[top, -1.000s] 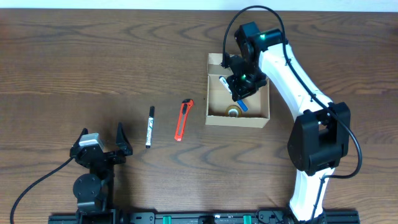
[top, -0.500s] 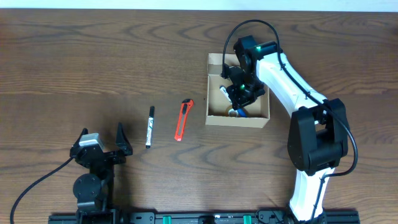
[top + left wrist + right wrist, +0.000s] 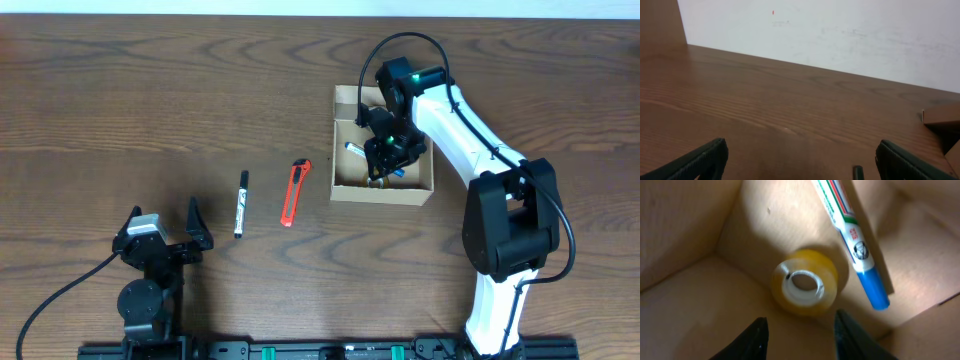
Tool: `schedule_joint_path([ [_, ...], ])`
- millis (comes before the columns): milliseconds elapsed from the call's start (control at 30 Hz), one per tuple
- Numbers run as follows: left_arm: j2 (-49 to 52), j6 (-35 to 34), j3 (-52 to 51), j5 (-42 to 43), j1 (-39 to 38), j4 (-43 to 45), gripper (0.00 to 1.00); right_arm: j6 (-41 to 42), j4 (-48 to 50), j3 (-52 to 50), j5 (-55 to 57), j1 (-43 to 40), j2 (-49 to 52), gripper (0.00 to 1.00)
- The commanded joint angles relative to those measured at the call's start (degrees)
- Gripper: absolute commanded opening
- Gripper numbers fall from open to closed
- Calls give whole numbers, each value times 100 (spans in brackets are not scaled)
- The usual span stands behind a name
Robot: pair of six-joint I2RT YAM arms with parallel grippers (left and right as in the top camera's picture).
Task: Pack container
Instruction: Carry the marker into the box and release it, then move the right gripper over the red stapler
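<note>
**Right gripper parted inside the box**

The cardboard box point(image 3: 400, 192) sits right of centre in the overhead view, its flap open at the top edge. The right gripper point(image 3: 802, 340) hangs inside it, fingers apart with nothing between them, above a roll of tape point(image 3: 805, 287) and a blue-capped marker point(image 3: 852, 240) lying on the box floor. At lower left, the left gripper point(image 3: 802, 167) stands wide open, holding nothing. A black marker point(image 3: 240, 203) and a red box cutter point(image 3: 293, 192) lie on the table point(image 3: 100, 100), left of the box.

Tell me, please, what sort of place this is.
Likely a robotics lab bench: a white robot arm at a wooden table, a bare wall behind, and a marker, cutter and box laid out.
</note>
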Motion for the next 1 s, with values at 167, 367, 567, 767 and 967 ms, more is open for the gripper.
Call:
schedule_joint_path([
  [167,-39,0,-101,-20,24,-251,95,52,-688,1491,146,81,20,53],
  [367,-39,0,-101,-20,24,-249,95,811,-2111,3628,1681,-63,20,96],
  [567,-39,0,-101,-20,24,-251,95,1360,-2752,4417,2070,-649,-485,99],
  [767,-39,0,-101,-20,24,-251,95,1377,-2750,4234,2527,-1727,-1314,99],
  [967,-39,0,-101,-22,24,-251,95,1239,-2745,3353,1604,-3195,-1637,99],
])
